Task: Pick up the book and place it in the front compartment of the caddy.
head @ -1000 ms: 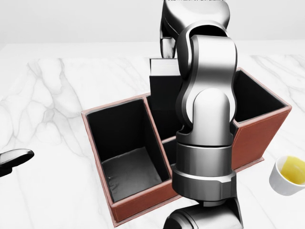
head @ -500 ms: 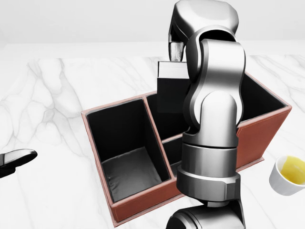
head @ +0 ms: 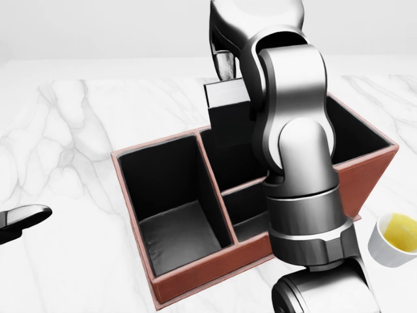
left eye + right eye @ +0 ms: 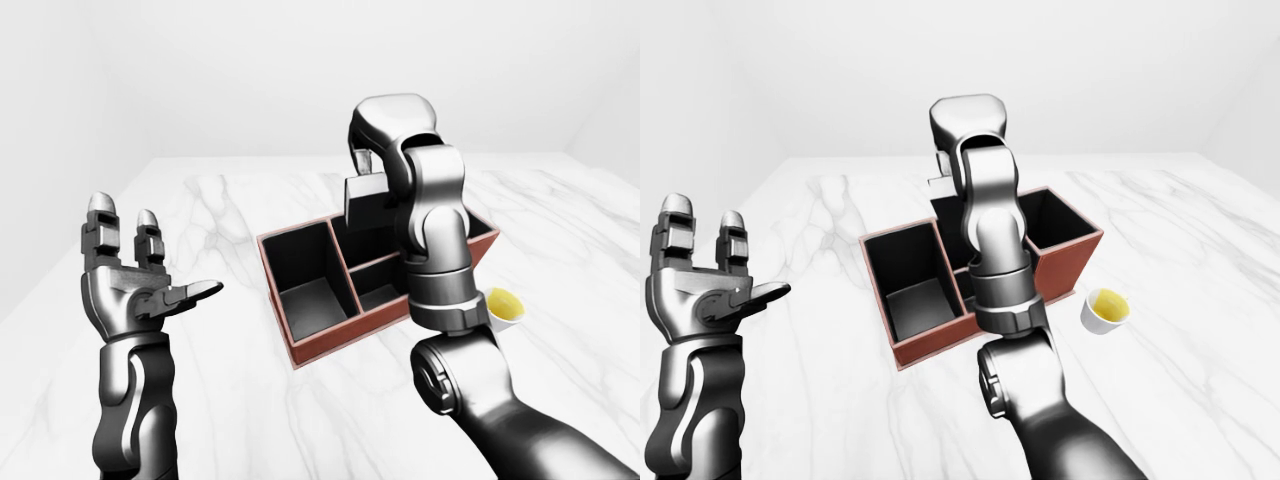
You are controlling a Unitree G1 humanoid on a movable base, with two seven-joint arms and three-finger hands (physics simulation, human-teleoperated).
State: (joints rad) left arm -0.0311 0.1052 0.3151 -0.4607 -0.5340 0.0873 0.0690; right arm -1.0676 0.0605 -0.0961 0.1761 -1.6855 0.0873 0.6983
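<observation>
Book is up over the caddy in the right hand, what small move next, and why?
Probably ease the right hand straight down. The book hangs upright above the caddy, its lower edge still above the walls. Which compartment it is over is hidden by the forearm, so check that before releasing.

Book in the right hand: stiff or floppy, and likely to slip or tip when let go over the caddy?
The book hangs upright from the right hand with no visible sag, so probably stiff. The grip is only at its top edge, so it might swing or slip. Released into the caddy, a tall thin slab would likely lean on a wall rather than stand.
</observation>
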